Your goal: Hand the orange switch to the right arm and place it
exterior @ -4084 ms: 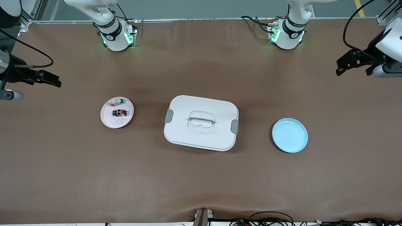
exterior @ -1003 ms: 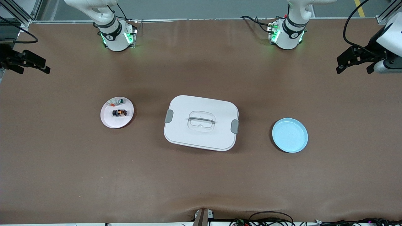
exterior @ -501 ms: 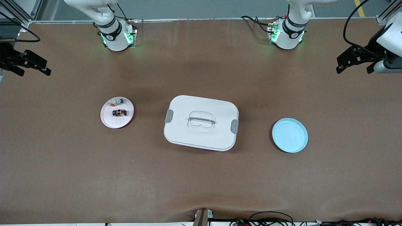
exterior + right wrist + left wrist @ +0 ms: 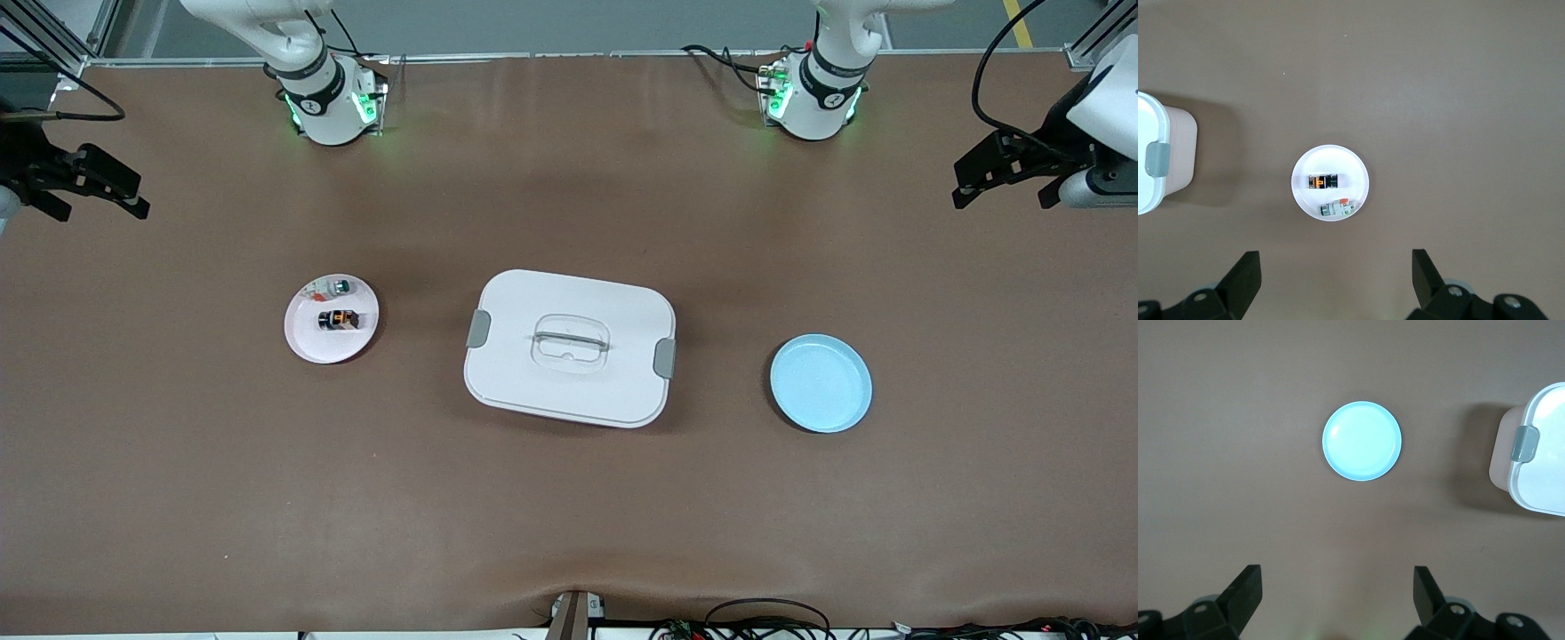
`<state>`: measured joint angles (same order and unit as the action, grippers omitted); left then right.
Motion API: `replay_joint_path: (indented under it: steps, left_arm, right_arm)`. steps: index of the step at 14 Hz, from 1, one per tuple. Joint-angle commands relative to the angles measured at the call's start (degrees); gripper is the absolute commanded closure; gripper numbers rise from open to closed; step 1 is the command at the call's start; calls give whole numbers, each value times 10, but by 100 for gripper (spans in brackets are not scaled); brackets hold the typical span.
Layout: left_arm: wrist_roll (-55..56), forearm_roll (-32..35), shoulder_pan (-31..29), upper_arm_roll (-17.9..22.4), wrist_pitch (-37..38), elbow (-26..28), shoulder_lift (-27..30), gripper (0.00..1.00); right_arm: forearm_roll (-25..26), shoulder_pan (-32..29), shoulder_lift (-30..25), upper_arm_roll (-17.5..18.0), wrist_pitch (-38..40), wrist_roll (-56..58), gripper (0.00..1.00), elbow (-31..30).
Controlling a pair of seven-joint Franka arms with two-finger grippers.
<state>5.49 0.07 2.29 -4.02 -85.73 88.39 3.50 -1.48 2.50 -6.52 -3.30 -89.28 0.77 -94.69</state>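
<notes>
Orange switch (image 4: 338, 319) on white plate (image 4: 307, 342), brown table (image 4: 569, 516).

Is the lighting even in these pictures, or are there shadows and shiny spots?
Front view: soft, even light, with faint dark patches on the table near the white box. Left wrist view: the blue plate looks washed out, and the box casts a clear shadow. Right wrist view: the box's shadow again; the white plate stays readable.

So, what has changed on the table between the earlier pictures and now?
Only the right gripper moved: it rose toward the bases' edge, then eased back a little, open and empty. The left gripper shifted barely, open too. The orange switch stayed on the pink plate; the white box and blue plate did not move.
</notes>
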Motion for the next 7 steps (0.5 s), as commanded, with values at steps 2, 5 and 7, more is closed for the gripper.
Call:
replay_joint_path:
  steps: [2, 5, 7]
  left_arm:
    - [-6, -1, 1, -1, 7, -11, -3, 0]
    - [-6, 0, 3, -1, 13, -11, -2, 0]
    - [-6, 0, 3, -1, 14, -11, -2, 0]
  right_arm:
    - [5, 1, -13, -2, 0, -2, 0, -1]
    - [3, 1, -9, -2, 6, -6, 0, 14]
    - [1, -1, -1, -2, 15, -9, 0, 28]
